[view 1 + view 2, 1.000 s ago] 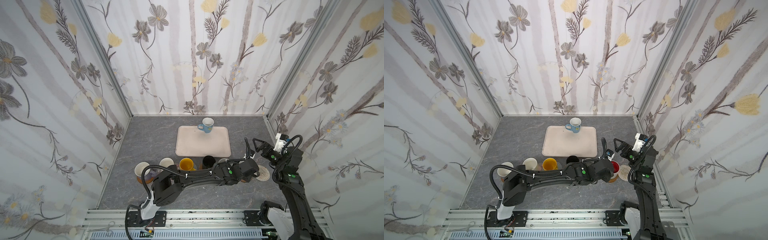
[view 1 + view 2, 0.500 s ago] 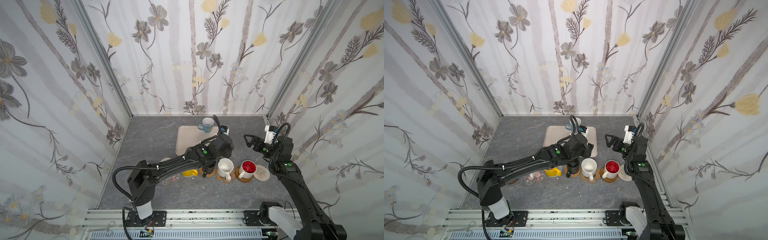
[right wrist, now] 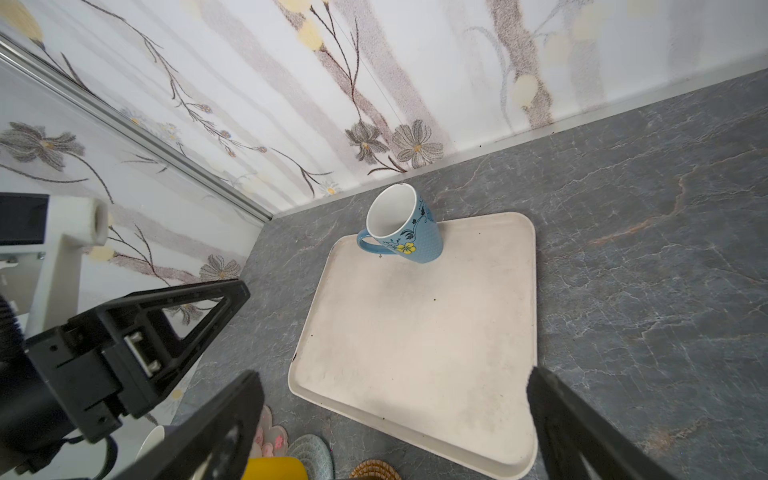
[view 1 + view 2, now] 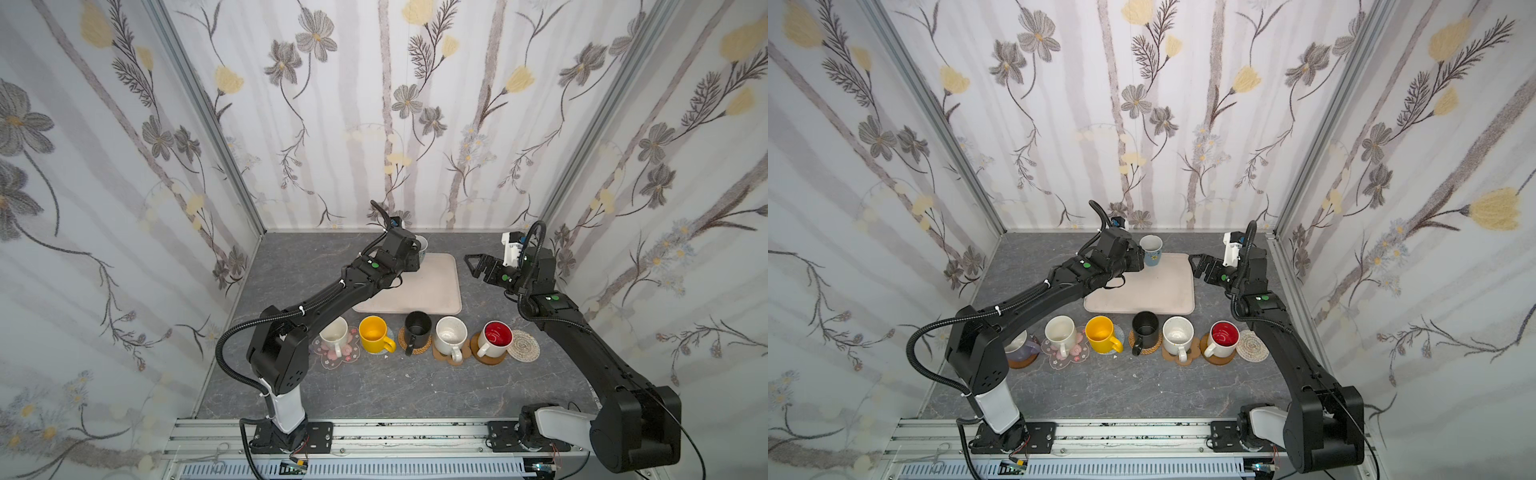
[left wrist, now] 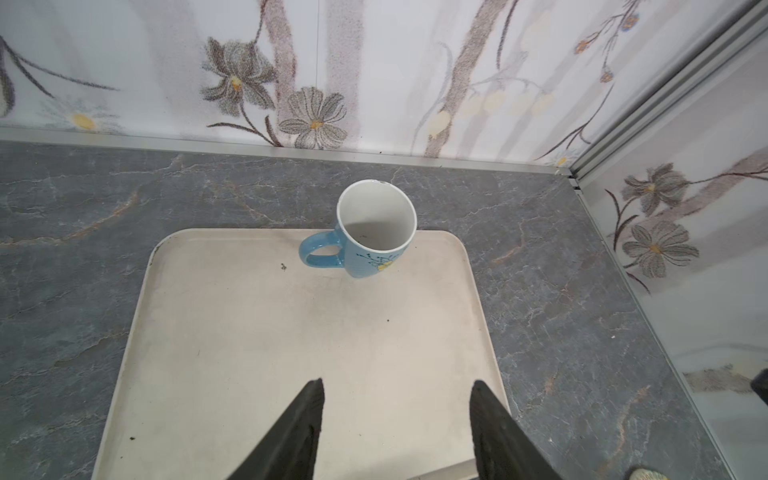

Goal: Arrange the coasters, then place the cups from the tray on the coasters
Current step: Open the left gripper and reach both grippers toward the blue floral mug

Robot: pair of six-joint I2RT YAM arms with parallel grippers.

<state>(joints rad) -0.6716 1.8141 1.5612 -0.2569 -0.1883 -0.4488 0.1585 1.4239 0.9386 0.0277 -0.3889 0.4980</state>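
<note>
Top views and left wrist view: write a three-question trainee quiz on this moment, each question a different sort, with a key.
1. True or false: the white woven coaster at the right end of the row carries no mug.
2. How many mugs stand on the tray? A none; B one; C three.
3. Fill in: the left gripper hovers over the tray with its jaws ____ and nothing between them.

Key: 1 true. 2 B, the blue floral mug at the tray's far edge. 3 open.
</note>
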